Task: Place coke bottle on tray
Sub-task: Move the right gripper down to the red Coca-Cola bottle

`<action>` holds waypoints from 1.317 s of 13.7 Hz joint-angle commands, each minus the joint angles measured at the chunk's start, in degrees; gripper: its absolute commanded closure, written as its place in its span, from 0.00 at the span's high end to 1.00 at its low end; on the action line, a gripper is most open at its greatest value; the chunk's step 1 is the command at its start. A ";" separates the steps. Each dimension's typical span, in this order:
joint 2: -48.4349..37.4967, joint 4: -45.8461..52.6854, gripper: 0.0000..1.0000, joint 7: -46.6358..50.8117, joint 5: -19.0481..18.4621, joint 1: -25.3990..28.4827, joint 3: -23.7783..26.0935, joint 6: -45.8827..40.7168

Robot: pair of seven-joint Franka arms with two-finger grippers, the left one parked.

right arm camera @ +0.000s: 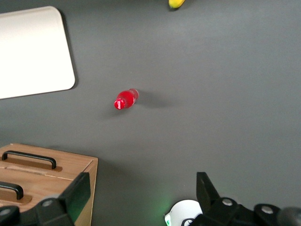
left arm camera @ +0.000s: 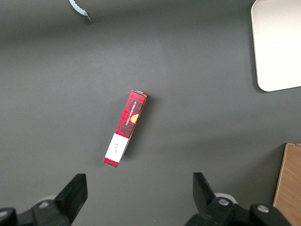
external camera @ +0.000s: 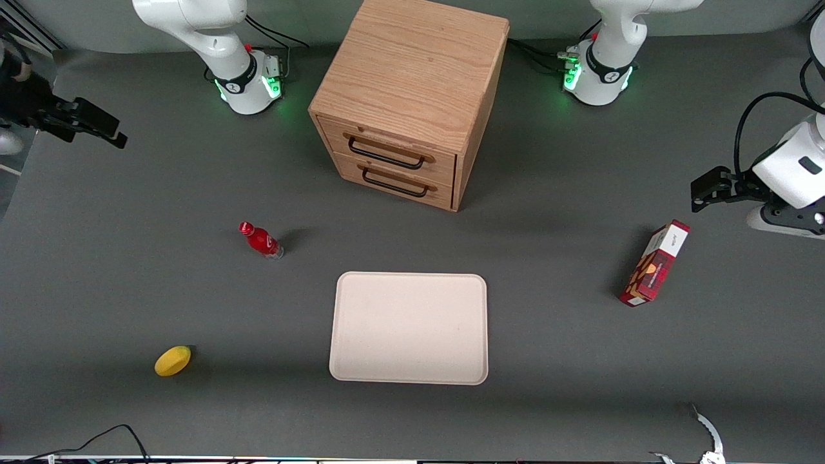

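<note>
While the coke bottle is not yet grasped, the scene catalogues as follows, read across the front view from the working arm's end of the table.

Item 1: right gripper (external camera: 97,125), raised well apart from every object, at the working arm's end; fingers (right arm camera: 77,190) spread wide, nothing between them.

Item 2: lemon (external camera: 173,360), yellow, lying nearer the front camera than the bottle, well apart from it.

Item 3: coke bottle (external camera: 260,240), small, red cap, clear base; standing on the dark grey table (external camera: 129,290), leaning in appearance only from the viewing angle, as far as can be judged. It sits between the gripper and the tray, near the tray's corner but not touching it.

Item 4: wooden drawer cabinet (external camera: 412,96), two drawers with black handles, both closed.

Item 5: tray (external camera: 348,322), cream-white, rounded corners, low rim, bare; in front of the cabinet.

Item 6: red tartan biscuit box (external camera: 654,263), toward the parked arm's end; not part of the task.

Handling note, step in hand (reach and grasp): the bottle is slim and likely to topple. Descend centred over it, keep the fingers spread until they straddle the body below the cap, then close gently. Lift clear of the rim before carrying across, and set down well inside the tray.
</note>
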 commanded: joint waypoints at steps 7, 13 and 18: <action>4.70 -22.14 1.00 7.20 -0.16 0.56 6.15 26.17; 10.32 -32.81 1.00 11.58 -0.77 0.65 8.87 45.00; 13.40 -35.00 1.00 12.12 -2.34 0.65 8.96 51.00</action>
